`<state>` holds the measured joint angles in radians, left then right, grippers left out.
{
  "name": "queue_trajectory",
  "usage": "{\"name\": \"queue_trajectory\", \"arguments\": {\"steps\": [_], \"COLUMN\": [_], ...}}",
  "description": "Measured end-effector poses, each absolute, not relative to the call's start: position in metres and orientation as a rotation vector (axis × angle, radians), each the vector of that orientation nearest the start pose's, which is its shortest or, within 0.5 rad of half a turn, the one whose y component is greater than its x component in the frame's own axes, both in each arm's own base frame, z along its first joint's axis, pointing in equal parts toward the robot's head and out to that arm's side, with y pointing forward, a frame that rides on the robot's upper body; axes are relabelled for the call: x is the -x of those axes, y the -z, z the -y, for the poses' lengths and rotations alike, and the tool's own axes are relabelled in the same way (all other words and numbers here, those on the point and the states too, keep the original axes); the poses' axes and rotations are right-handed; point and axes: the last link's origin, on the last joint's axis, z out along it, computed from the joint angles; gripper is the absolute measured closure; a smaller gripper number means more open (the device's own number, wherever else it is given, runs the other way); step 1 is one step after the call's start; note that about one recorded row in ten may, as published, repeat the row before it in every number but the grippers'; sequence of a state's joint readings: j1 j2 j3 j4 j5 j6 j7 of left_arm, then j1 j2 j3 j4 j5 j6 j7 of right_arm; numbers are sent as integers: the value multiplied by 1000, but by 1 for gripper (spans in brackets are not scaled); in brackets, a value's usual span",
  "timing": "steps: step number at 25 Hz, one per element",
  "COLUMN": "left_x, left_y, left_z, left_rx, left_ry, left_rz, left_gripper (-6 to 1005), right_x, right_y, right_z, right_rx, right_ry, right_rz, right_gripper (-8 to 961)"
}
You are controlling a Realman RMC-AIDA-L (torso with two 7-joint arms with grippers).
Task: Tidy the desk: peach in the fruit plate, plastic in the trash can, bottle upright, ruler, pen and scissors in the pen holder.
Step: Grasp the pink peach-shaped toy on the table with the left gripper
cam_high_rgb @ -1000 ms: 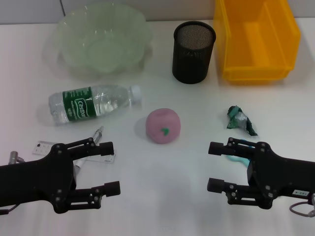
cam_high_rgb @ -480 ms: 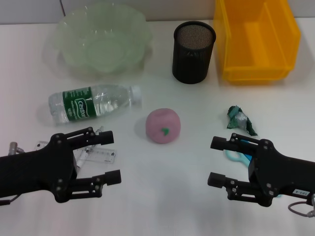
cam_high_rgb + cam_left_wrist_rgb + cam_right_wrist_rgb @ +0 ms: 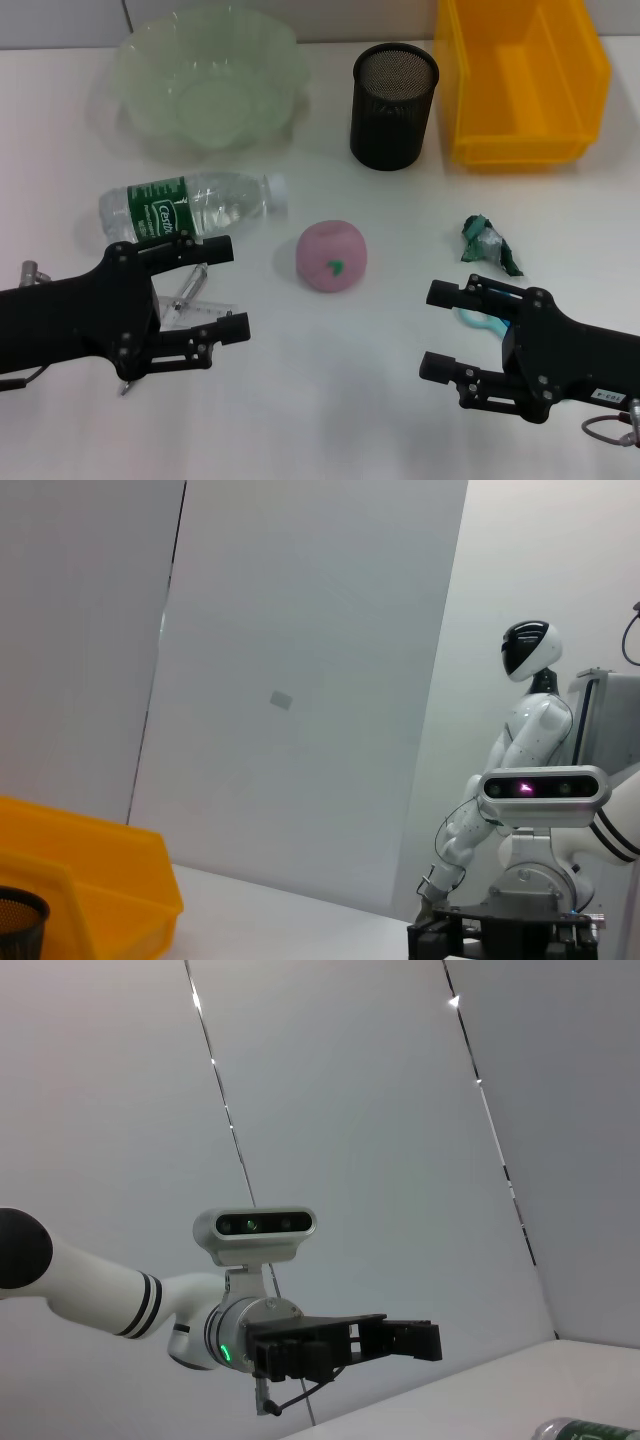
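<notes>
A pink peach (image 3: 332, 256) lies mid-table. A clear water bottle (image 3: 190, 210) with a green label lies on its side to its left. My left gripper (image 3: 230, 286) is open, just in front of the bottle and over a pen (image 3: 192, 288) and a clear ruler (image 3: 208, 314). My right gripper (image 3: 432, 330) is open, over the teal scissors (image 3: 478, 318). A crumpled green plastic wrapper (image 3: 488, 243) lies beyond it. At the back stand a green glass fruit plate (image 3: 290, 60), a black mesh pen holder (image 3: 394, 105) and a yellow bin (image 3: 515, 150).
The left wrist view shows the yellow bin (image 3: 90, 870) and the pen holder's rim (image 3: 18, 918). The right wrist view shows the left arm's gripper (image 3: 420, 1340) and the bottle's edge (image 3: 590, 1428). White tabletop lies between the two grippers.
My left gripper has moved away from me, towards the bottle, and no longer hides the near end of the pen. My right gripper has not moved.
</notes>
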<state>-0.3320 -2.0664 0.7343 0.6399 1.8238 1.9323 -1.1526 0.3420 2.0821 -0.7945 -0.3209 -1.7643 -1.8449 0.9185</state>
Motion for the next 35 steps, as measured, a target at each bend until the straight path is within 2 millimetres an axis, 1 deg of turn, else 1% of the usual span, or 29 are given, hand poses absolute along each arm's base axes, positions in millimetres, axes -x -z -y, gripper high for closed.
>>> {"name": "queue_trajectory", "arguments": {"steps": [8,10,12,13,16,17,18,19,20,22,23,24,25,28,29,30,31,33,34,35], "left_x": [269,263,263,259,257,253,253,247,247,239,235,227,227,213,203,203,198,189,182,179], "left_y": [-18,-21,-21,-24,-26,-31,-31,-36,-36,-40,-40,-40,-40,-34,-27,-27,-23,-11,-1,4], "left_z": [-252,-262,-264,-272,-275,-281,-281,-289,-289,-298,-302,-311,-311,-326,-338,-338,-343,-353,-359,-362], "left_rx": [2794,2806,2808,2815,2816,2818,2818,2826,2826,2846,2859,2891,2891,2940,2964,2964,2974,3000,3019,3021], "left_ry": [1094,1068,1060,1026,1013,983,983,941,941,890,860,788,788,662,550,550,495,352,232,175], "left_rz": [362,392,398,416,418,415,415,411,411,423,432,456,456,500,537,537,546,546,533,528], "left_gripper": [197,198,198,198,199,200,200,200,200,201,201,201,202,202,203,203,203,204,204,204], "right_x": [-276,-278,-279,-279,-279,-279,-279,-280,-280,-281,-281,-281,-281,-282,-281,-281,-281,-281,-281,-281], "right_y": [36,37,39,40,40,40,40,40,40,40,40,40,40,40,40,40,40,40,41,41], "right_z": [-222,-223,-224,-223,-223,-223,-223,-223,-223,-223,-222,-222,-222,-221,-221,-221,-221,-221,-221,-220], "right_rx": [2694,2691,2692,2691,2688,2686,2686,2686,2686,2685,2684,2682,2682,2681,2681,2681,2681,2681,2680,2680], "right_ry": [-1239,-1220,-1206,-1203,-1203,-1203,-1203,-1200,-1200,-1199,-1198,-1197,-1197,-1197,-1198,-1198,-1199,-1200,-1202,-1203], "right_rz": [-466,-473,-478,-485,-491,-491,-491,-491,-491,-494,-497,-500,-500,-501,-501,-501,-501,-503,-506,-509], "right_gripper": [201,201,201,201,201,201,201,201,201,202,202,202,202,202,202,202,202,202,202,202]}}
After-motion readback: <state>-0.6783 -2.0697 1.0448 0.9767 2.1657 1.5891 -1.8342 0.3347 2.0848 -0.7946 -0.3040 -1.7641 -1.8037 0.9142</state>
